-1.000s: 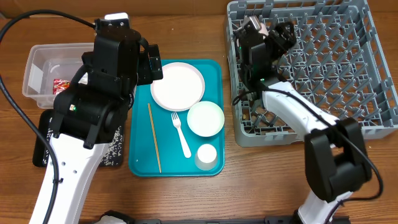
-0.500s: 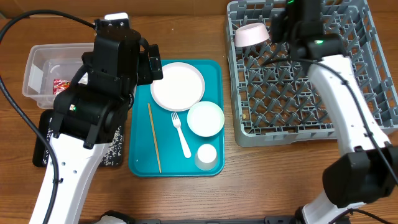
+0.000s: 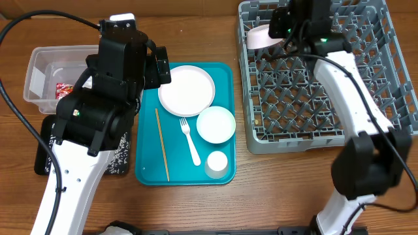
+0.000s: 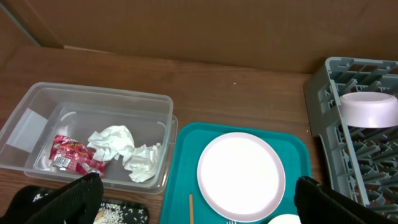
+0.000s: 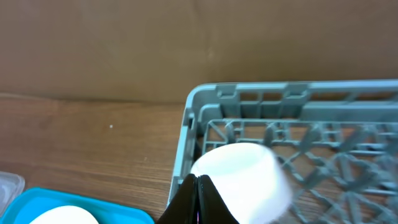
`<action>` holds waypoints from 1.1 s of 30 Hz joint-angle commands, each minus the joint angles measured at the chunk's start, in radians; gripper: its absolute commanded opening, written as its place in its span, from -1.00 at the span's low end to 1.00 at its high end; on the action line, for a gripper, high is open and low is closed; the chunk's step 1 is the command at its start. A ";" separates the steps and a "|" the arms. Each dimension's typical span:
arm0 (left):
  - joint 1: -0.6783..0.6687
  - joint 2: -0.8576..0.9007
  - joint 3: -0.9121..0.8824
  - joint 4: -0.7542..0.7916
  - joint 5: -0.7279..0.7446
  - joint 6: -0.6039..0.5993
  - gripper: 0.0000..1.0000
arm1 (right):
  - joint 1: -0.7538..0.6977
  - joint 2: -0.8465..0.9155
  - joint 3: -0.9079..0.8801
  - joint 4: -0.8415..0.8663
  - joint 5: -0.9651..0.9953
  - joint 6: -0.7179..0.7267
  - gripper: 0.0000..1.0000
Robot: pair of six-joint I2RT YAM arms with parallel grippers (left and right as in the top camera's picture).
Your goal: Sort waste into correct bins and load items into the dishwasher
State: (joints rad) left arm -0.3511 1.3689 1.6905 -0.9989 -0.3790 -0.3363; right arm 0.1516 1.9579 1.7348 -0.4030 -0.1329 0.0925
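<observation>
Pale bowl (image 3: 260, 38) sideways in rack (image 3: 281, 111) corner

The table (image 3: 196, 209) is brown wood with visible grain and a low sheen. The tray (image 3: 147, 173) is smooth teal plastic, and the rack (image 3: 294, 145) is matt grey plastic. The bin (image 4: 37, 118) is clear, faintly cloudy plastic holding crumpled white paper (image 4: 115, 142) and a glossy red wrapper (image 4: 71, 155). The plate (image 3: 186, 89) looks matt white, perhaps paper. The stick (image 3: 161, 143) is pale wood, and the fork (image 3: 190, 140) is white plastic.
</observation>
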 commanded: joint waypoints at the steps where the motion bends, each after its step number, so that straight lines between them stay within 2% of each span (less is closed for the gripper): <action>1: 0.004 -0.008 0.021 0.004 -0.013 0.011 1.00 | 0.000 0.045 0.012 0.043 -0.115 0.005 -0.92; 8: 0.004 -0.008 0.021 0.004 -0.013 0.011 1.00 | 0.000 0.115 0.012 0.111 -0.078 0.005 -0.93; 15: 0.004 -0.008 0.021 0.004 -0.013 0.011 1.00 | -0.001 0.147 0.012 0.083 -0.071 0.005 -0.92; 22: 0.004 -0.008 0.021 0.004 -0.013 0.011 1.00 | -0.002 0.148 0.005 0.033 0.059 0.005 -0.92; 33: 0.004 -0.008 0.021 0.004 -0.013 0.011 1.00 | -0.002 0.148 0.005 0.055 0.061 0.006 -0.92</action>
State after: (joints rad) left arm -0.3511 1.3689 1.6905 -0.9985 -0.3790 -0.3363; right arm 0.1513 2.1059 1.7344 -0.3653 -0.0872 0.0940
